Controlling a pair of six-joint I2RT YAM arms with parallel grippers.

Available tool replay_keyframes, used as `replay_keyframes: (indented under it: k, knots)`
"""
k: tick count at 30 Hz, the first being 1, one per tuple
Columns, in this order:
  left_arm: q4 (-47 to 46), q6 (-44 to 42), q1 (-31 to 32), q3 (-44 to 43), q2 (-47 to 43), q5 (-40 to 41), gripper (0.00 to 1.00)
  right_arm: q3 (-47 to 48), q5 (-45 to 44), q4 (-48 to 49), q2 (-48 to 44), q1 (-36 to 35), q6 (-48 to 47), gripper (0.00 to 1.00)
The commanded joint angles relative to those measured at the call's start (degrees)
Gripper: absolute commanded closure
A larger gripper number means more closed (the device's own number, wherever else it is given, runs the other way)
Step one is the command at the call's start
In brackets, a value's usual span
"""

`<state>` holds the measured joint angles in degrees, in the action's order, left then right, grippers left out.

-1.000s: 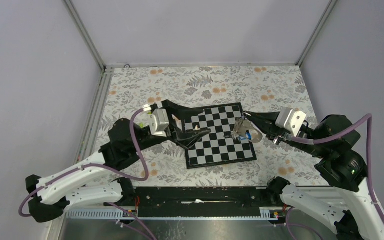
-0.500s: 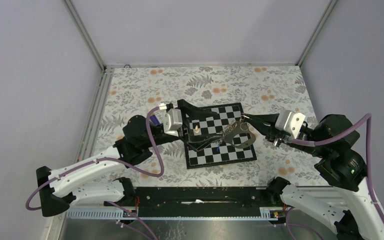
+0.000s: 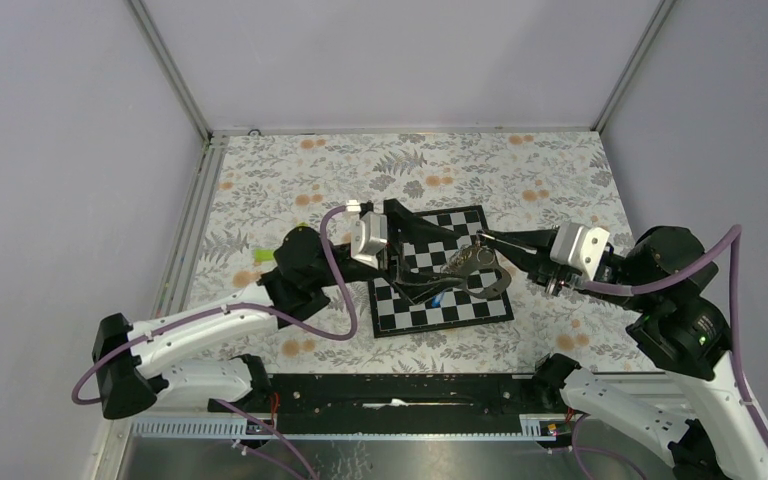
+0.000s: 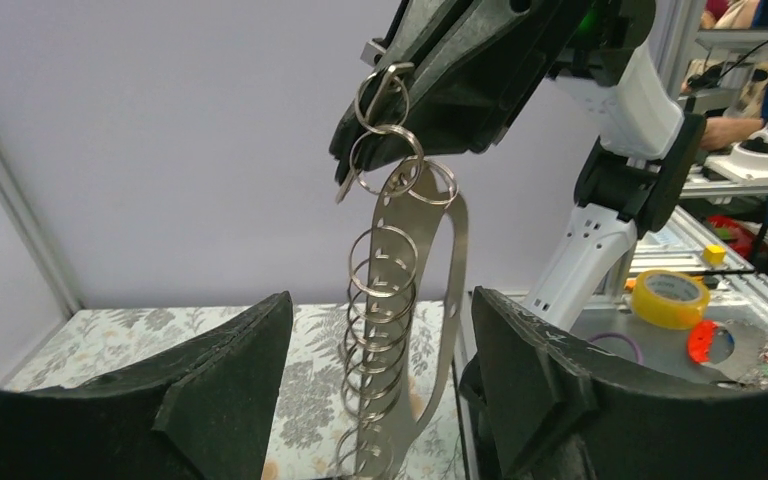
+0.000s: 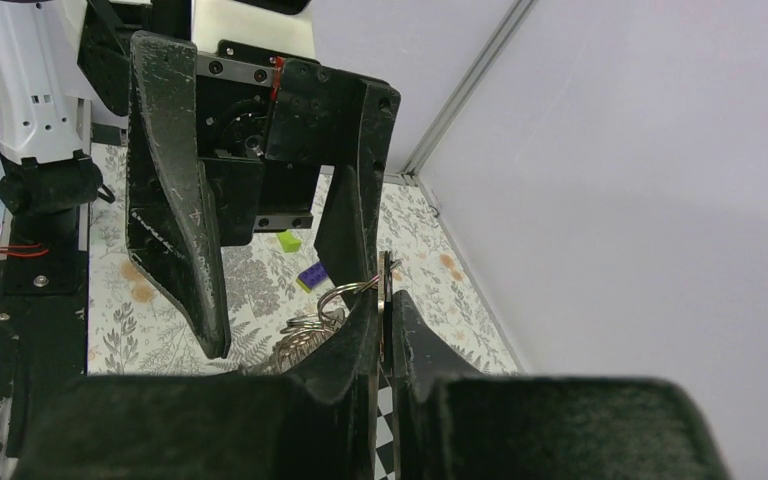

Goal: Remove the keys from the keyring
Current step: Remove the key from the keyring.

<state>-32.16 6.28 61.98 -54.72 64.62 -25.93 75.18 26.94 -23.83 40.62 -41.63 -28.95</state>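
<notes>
My right tool [image 5: 385,335] is pinched shut on the top ring of the keyring [image 4: 400,290]. In the left wrist view the keyring hangs at centre frame as a chain of rings beside a flat metal strap. My left tool [image 4: 378,310] stands open, one finger on either side of it, touching nothing. In the top view, it all hangs mid-frame over the chessboard [image 3: 440,312].
</notes>
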Motion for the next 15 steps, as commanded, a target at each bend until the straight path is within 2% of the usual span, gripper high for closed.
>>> replay_keyframes:
  k: [1, 6, 8, 10, 15]
  knots:
    - [-9.0, 3.6, -0.2, -0.8, 1.0, -2.8, 0.28, 2.0, 1.7, 4.6, 1.0, 0.2, -0.5, 1.0]
    - [-11.7, 4.9, -0.2, -1.1, 3.3, -3.3, 0.28, 1.1, 2.4, 5.6, 1.0, 0.2, 0.2, 1.0]
    - [-12.8, 6.0, -0.2, -1.3, 4.3, -4.2, 0.32, 0.9, 2.2, 5.9, 1.0, 0.1, 0.2, 1.0]
    - [-13.4, 6.6, -0.2, -1.5, 5.2, -5.5, 0.4, 0.7, 1.8, 6.1, 0.8, 0.2, 0.2, 1.0]
    - [-13.0, 7.2, -0.1, -1.7, 6.1, -6.8, 0.68, 0.6, 1.0, 5.8, 0.5, 0.2, -0.2, 1.0]
